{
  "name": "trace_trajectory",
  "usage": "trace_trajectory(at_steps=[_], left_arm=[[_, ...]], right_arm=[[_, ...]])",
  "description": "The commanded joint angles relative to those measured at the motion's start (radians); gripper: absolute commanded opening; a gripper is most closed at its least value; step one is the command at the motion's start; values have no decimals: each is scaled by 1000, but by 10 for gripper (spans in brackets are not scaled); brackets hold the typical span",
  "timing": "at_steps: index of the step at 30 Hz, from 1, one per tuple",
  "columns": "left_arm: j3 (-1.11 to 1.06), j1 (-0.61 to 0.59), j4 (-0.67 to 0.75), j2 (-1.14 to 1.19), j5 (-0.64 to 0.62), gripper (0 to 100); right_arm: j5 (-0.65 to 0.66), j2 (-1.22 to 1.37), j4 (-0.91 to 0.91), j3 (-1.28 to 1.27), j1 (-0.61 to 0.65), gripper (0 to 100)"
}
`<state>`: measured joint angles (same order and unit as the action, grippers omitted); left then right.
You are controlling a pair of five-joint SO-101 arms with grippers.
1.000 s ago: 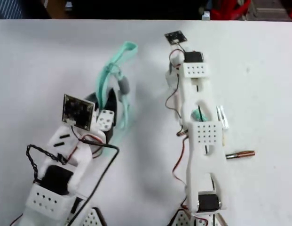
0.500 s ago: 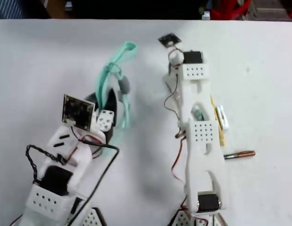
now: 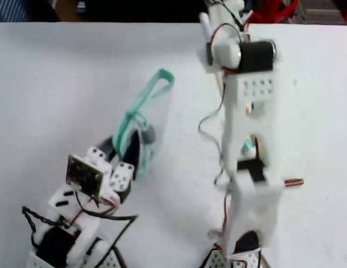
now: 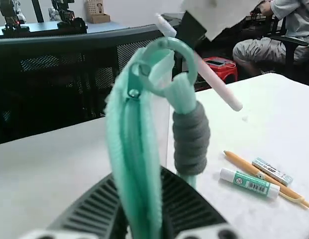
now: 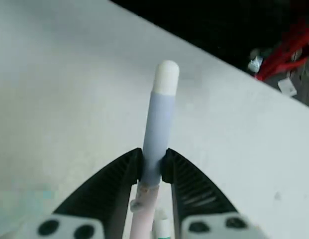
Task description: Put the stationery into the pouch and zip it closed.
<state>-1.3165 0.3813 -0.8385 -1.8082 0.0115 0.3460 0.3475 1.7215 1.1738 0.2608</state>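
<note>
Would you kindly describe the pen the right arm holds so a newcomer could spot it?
On the white table, follow the right arm to the far edge. Its fingers clamp the pen: pale barrel, white tip, unlike the stationery lying flat.

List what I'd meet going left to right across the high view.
Left arm → teal pouch → right arm → brown pen. The white pen that the right arm holds overlaps that arm, so it is left out.
</note>
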Motion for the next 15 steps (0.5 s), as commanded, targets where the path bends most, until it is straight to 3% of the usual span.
trace_trajectory(at_steps=[1,6,10,15], left_arm=[[6,18,15,19,12,23],[2,18,21,19,12,23],[2,18,20,19,11,23],[2,18,20,19,11,23]], right_arm=[[-54,-424,-35,-106,159,18],[-58,-671,-252,-215,328,18],[-63,-707,-409,-318,338,18],[-187,-707,-553,-440,312,18]])
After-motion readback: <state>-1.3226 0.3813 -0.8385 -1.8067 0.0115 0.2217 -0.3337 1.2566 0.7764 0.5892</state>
